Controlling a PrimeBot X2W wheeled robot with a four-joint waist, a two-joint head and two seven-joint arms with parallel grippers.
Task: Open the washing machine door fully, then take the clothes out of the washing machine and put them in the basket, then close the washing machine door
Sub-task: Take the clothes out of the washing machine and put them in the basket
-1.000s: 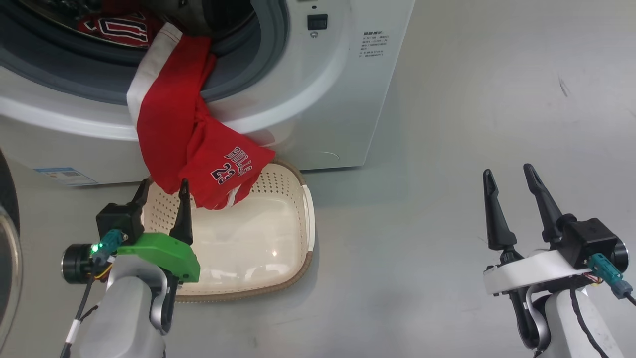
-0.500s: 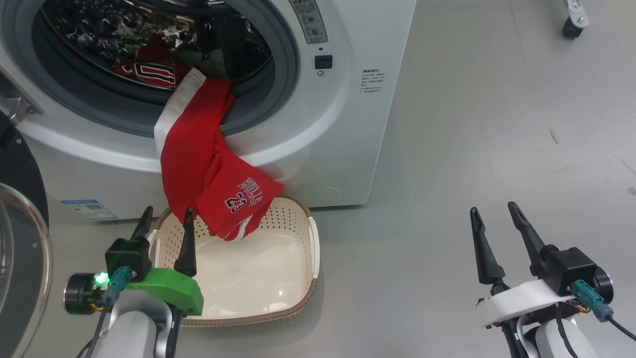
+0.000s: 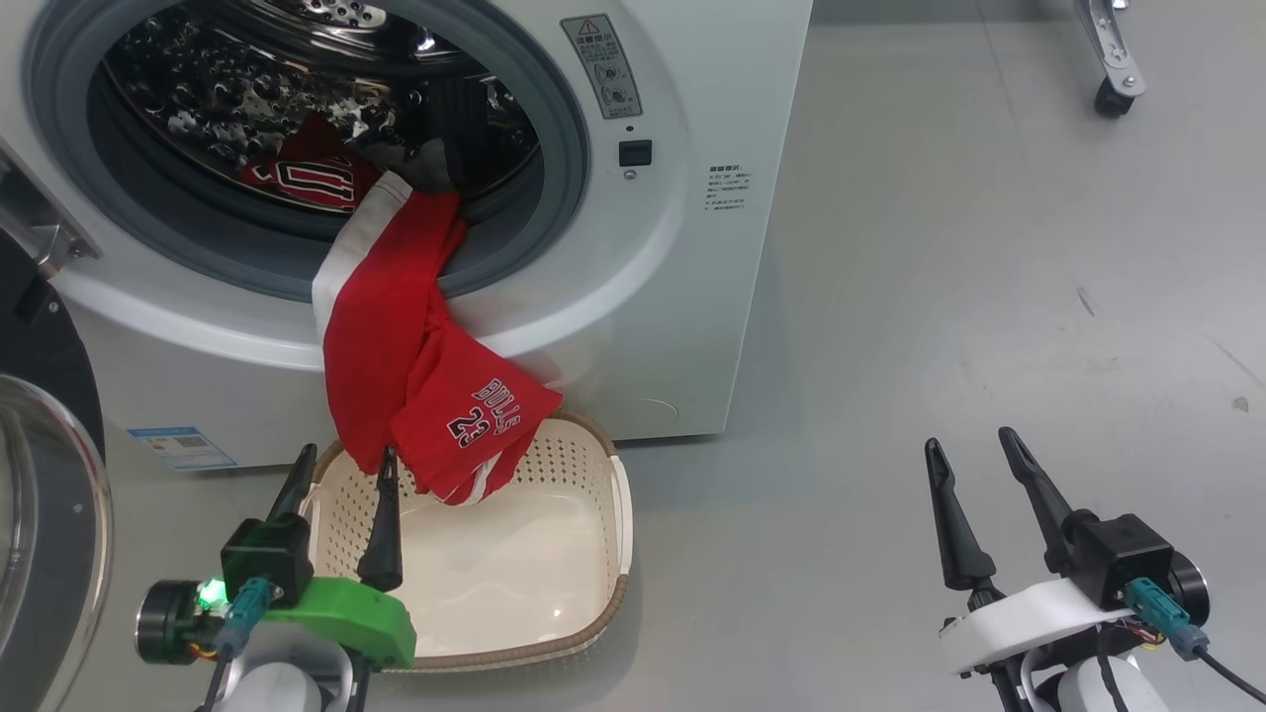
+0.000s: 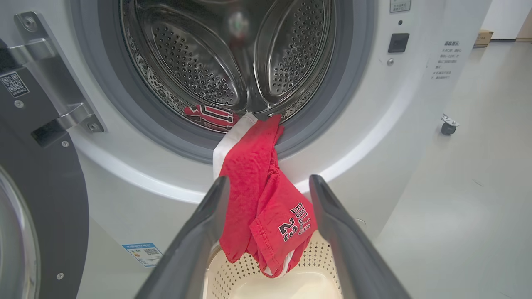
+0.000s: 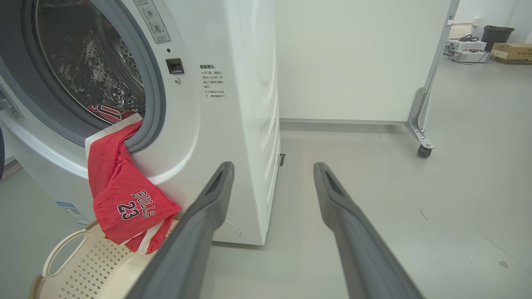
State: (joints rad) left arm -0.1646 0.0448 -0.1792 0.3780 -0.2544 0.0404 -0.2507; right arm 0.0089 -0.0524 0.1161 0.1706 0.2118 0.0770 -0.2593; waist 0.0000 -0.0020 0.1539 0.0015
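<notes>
Black fingers (image 3: 381,534) of the left tool (image 3: 348,452) stand spread and empty, pointing at the red jersey (image 3: 396,366) just ahead, which hangs lengthwise from the washing machine (image 3: 692,297) over the basket (image 3: 564,465). Also spread, the right tool (image 3: 968,439) sits well apart, so the left arm is nearer.

So the count as far as I can see: one big white front-loading washing machine (image 3: 692,297), one round black-rimmed glass door (image 3: 40,396), one small cream perforated plastic basket (image 3: 586,465), two red basketball jerseys (image 3: 396,376), and four long dark fingers (image 3: 949,524), two per arm.
</notes>
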